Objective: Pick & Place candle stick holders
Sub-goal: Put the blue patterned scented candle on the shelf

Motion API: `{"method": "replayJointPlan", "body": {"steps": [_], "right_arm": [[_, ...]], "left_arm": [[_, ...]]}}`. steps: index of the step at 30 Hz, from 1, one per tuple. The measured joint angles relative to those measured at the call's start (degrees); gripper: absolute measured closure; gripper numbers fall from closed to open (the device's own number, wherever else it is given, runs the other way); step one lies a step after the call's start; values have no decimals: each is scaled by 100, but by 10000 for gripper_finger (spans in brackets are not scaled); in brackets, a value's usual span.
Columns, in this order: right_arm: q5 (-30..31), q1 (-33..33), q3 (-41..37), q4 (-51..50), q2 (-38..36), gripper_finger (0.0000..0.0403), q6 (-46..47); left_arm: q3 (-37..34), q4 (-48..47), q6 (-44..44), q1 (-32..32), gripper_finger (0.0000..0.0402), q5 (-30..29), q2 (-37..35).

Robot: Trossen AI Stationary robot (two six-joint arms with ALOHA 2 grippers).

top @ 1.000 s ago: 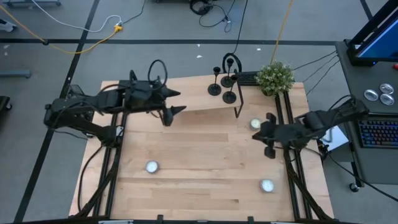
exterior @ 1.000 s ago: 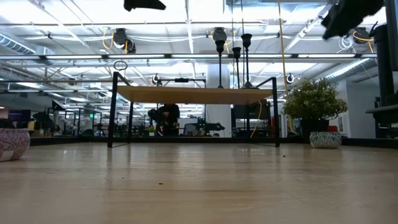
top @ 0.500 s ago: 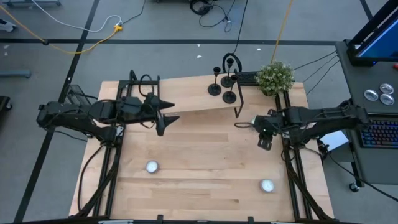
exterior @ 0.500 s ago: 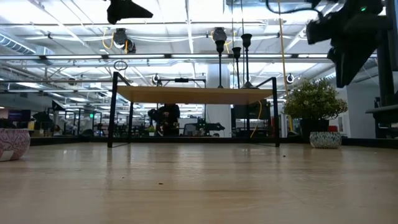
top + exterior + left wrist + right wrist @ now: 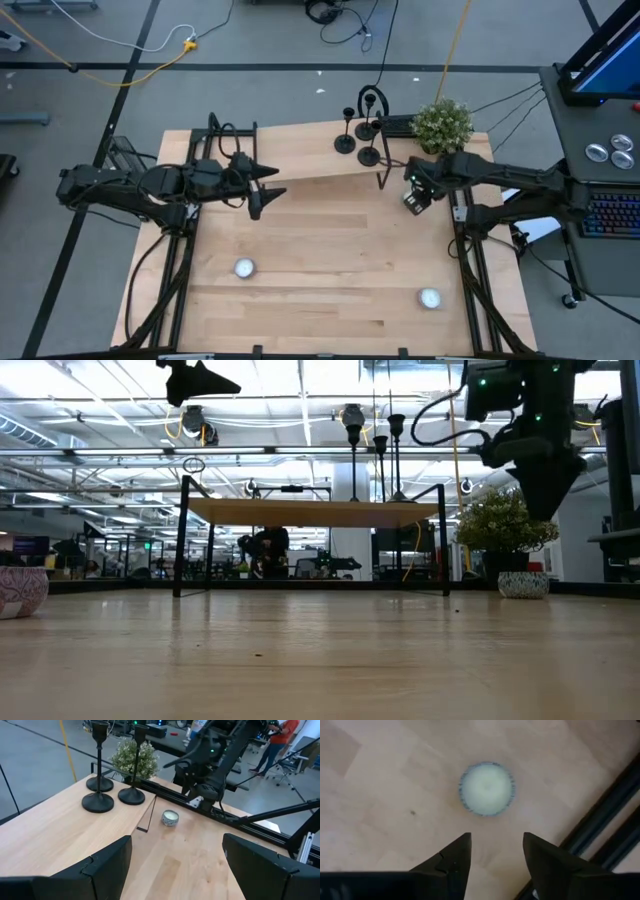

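Note:
Three matte-black candle stick holders [image 5: 358, 143] stand on their disc bases at the right end of a raised wooden shelf [image 5: 300, 155] at the table's far side. They also show in the left wrist view [image 5: 115, 795] and the low view [image 5: 378, 440]. My left gripper [image 5: 266, 181] is open and empty. It hangs level above the shelf's left part and points toward the holders. My right gripper [image 5: 412, 199] is open, points down and hangs above a white tealight [image 5: 486, 789] near the shelf's right leg. It touches nothing.
Two more tealights [image 5: 243, 268] [image 5: 429, 298] lie on the table's near half. A potted plant [image 5: 441, 124] stands at the far right corner beside the holders. The shelf's black legs [image 5: 382, 175] stand close to my right gripper. Black rails run along both table sides.
My right gripper has come down and gone toward the table's far side, tipping until it points down over the tealight by the shelf's leg. My left gripper has drawn back a little toward the table's left edge and stays open.

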Motion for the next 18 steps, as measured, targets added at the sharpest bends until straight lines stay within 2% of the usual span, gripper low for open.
{"method": "replayJointPlan", "body": {"steps": [7,18], "right_arm": [[-20,-191,-434,79,-16,244,110],[-19,-427,-1193,1243,-107,246,644]], "left_arm": [[0,-38,69,0,82,0,2],[2,-38,60,0,82,0,2]]}}
